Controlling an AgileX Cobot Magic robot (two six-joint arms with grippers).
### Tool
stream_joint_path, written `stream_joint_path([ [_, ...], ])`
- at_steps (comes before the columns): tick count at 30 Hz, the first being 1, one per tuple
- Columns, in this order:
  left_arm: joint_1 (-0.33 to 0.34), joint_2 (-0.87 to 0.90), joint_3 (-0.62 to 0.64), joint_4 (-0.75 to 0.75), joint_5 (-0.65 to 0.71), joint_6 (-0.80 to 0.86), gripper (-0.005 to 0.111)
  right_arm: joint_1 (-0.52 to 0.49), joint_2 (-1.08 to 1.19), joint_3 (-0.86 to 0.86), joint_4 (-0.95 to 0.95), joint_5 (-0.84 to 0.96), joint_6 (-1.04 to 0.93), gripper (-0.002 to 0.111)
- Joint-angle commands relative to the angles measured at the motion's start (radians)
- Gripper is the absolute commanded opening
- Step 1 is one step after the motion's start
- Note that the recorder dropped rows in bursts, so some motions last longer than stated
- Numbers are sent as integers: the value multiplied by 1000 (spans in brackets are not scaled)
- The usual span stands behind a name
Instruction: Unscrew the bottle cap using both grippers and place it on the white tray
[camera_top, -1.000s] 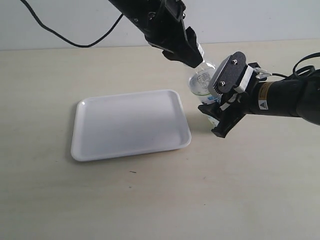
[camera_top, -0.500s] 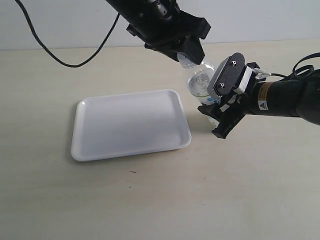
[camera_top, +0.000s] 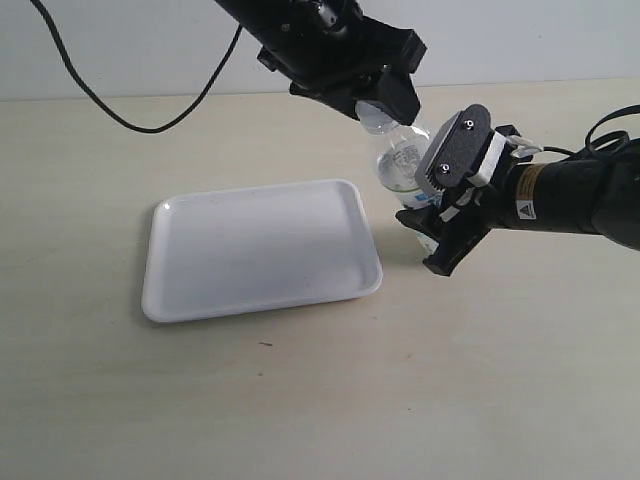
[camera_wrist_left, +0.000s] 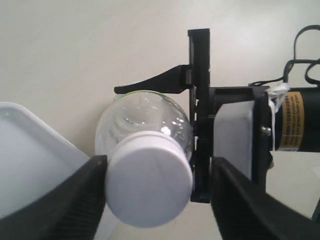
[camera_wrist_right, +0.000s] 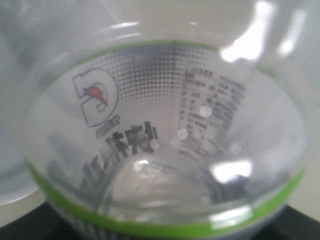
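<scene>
- Your right gripper (camera_top: 428, 228) was clamped low on the bottle (camera_top: 400, 165), just beside the white tray (camera_top: 250, 250).
- Your left gripper (camera_wrist_left: 157, 172) straddled the bottle cap (camera_wrist_left: 149, 182) with its jaws open: one finger touched it, the other stood clear.
- The cap sat on the neck, and you couldn't tell whether it was loosened. Lifting it off and setting it on the tray were not yet done.

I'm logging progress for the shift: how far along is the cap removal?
Done: the right gripper clamps the bottle by its body, beside the white tray. In hand: the left gripper straddles the bottle cap, which sits on the neck, with a gap on one side. Left: grip, unscrew, lift the cap and set it on the tray, which holds no cap.
</scene>
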Motion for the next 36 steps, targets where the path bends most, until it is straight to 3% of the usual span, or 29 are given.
stream_joint_path([
  [1, -3, -3, -9, -30, -4, 134, 67, -2, 7, -1, 2, 52, 6, 0],
  [9, -3, -7, -9, -21, -11, 245, 69, -2, 7, -1, 2, 56, 6, 0],
  [19, -3, -13, -9, 22, -13, 599, 72, -2, 39, -1, 2, 56, 6, 0],
  [26, -3, -19, -9, 24, -15, 953, 72, -2, 41, -1, 2, 50, 6, 0],
  [36, 36, -19, -9, 82, -27, 988, 72, -2, 41, -1, 2, 52, 6, 0],
])
